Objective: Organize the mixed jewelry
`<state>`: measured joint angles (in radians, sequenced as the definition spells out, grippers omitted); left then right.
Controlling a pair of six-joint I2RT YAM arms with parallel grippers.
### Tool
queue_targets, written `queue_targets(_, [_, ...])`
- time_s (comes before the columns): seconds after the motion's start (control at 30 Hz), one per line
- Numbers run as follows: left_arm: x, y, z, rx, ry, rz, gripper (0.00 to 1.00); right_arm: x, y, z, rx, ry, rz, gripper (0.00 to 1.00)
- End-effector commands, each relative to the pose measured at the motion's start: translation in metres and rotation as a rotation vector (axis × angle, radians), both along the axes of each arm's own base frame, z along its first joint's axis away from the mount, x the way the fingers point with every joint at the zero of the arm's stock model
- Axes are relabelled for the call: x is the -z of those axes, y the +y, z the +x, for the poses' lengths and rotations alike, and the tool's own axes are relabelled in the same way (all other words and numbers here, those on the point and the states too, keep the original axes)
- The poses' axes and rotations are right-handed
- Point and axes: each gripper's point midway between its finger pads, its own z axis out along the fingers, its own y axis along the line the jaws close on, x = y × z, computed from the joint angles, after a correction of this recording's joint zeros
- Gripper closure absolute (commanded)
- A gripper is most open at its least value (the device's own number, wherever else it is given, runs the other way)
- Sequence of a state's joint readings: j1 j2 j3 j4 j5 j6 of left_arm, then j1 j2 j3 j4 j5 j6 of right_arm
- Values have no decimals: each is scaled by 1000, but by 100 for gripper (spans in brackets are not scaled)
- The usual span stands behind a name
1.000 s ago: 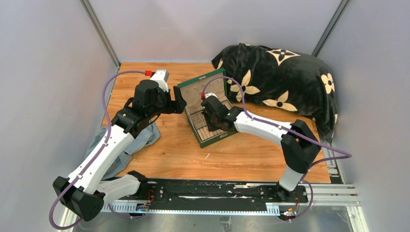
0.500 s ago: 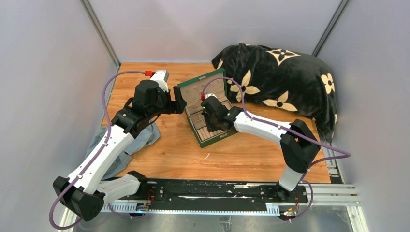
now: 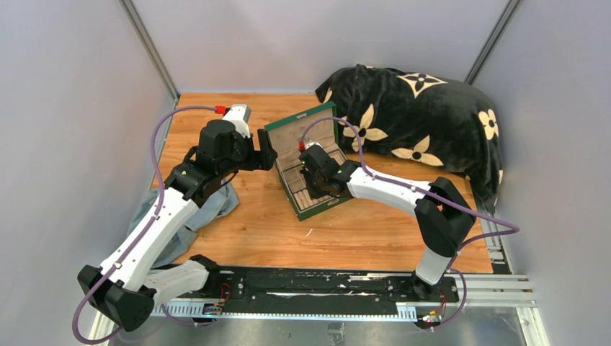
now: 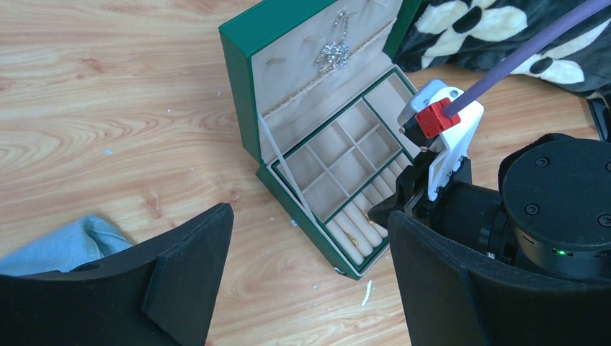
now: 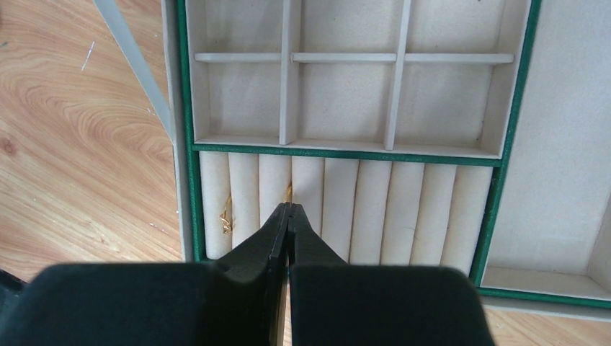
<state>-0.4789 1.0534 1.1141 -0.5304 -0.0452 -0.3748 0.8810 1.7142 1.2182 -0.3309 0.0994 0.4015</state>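
Gold piece (image 5: pixel 225 220) lies lengthwise along roll groove (image 5: pixel 229 173)

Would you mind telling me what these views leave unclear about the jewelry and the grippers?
- Right wrist view: the shut right gripper hides whether it pinches the gold piece at its tips.
- Top view: the right arm covers the tray of the green box.
- Left wrist view: the silvery cluster in the lid is too small to identify.
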Motion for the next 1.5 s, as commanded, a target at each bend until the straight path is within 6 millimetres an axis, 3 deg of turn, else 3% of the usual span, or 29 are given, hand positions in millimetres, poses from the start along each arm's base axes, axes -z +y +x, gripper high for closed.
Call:
queue_targets(0.0, [2,3,-3,-2,4,3,16,16,-8,-7,6,30,-46,99])
queue_targets(0.33, [2,0,-2,12,3,-1,16,-17,-9,2,15,-47,-18,98])
queue_targets(0.63, [5,-1,0,12,9,1,16,-4,-6,-10,-9,1,-4,98])
queue_targets(1.0, [5,-2,1,16,10,3,16,6,-4,-9,-14,9,-29,98])
queue_targets(1.2, [3,-7,2,44,-9,1,16,-18,-11,-2,10,-45,-17,97])
queue_targets(1.27, [1,-14,2,70,-32,26,16,-37,-28,6,64,-71,4,94])
queue_targets(1.33, [2,-24,1,98,-56,87,16,-50,-61,13,156,-79,11,93])
queue_targets(1.4, [8,-41,-1,132,-37,157,16,-50,-112,14,280,-57,2,91])
queue_targets(1.47, [29,-59,-6,189,32,227,16,-49,-164,6,408,-38,-3,88])
